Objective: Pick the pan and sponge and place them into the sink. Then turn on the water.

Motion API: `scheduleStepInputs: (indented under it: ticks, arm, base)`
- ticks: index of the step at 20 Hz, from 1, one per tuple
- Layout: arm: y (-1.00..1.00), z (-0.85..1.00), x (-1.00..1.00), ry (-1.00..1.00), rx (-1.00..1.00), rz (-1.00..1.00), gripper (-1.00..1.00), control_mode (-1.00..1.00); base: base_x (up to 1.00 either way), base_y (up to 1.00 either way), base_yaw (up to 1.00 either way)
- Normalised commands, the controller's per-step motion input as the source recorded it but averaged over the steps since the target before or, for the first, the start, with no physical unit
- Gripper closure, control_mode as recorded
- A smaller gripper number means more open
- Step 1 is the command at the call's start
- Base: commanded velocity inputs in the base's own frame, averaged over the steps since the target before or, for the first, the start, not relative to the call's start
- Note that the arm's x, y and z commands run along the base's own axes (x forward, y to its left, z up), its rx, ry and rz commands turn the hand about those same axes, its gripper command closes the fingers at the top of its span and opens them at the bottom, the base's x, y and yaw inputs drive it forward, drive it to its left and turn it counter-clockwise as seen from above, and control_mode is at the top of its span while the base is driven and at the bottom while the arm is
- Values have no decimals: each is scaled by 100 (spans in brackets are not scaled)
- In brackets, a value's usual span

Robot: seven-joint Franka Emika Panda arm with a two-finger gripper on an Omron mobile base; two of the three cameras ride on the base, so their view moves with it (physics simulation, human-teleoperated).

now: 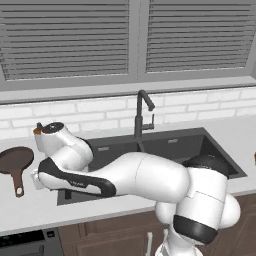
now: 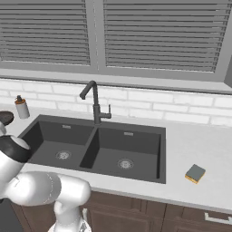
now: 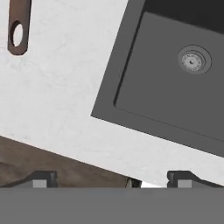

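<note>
Hovering over the white tabletop [image 3: 57, 100] by the left front corner of the sink [image 3: 175, 96]: the pincer [image 3: 111, 179], its two dark fingertips [image 3: 41, 178] standing wide apart with nothing between them. Lying off to the pincer's left, well apart from it: the pan [image 1: 15, 159], dark brown and round, resting flat on the tabletop left of the sink. Pointing back toward the tabletop's front edge: the pan's long thin handle [image 1: 18, 181], the holed end nearest. Showing in the hand view at the upper left corner, far from the gap between the fingertips: that same holed handle end [image 3: 17, 30], running roughly up and down the picture. Judging from this, needing a sideways shift to the pincer's left before any closing on the handle. Sitting far to the pincer's right, beyond both basins, on the tabletop right of the sink: the sponge [image 2: 195, 173]. Standing behind the divider: the faucet [image 2: 94, 103], no stream visible.
</note>
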Motion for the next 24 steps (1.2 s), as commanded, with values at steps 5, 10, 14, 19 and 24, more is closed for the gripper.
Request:
scheduleStepInputs:
  ticks: [5,10,14,19,24]
  arm:
    - [43,-2,5,-20,1,0,-100,-100]
    - [47,0,18,-1,2,0,-100,-100]
    - [22,0,23,3,4,0,-100,-100]
    - [26,0,22,-1,1,0,-100,-100]
    - [41,0,9,-2,0,-1,-100,-100]
  base:
    - [0,0,0]
    - [0,0,0]
    - [0,0,0]
    - [0,0,0]
    - [0,0,0]
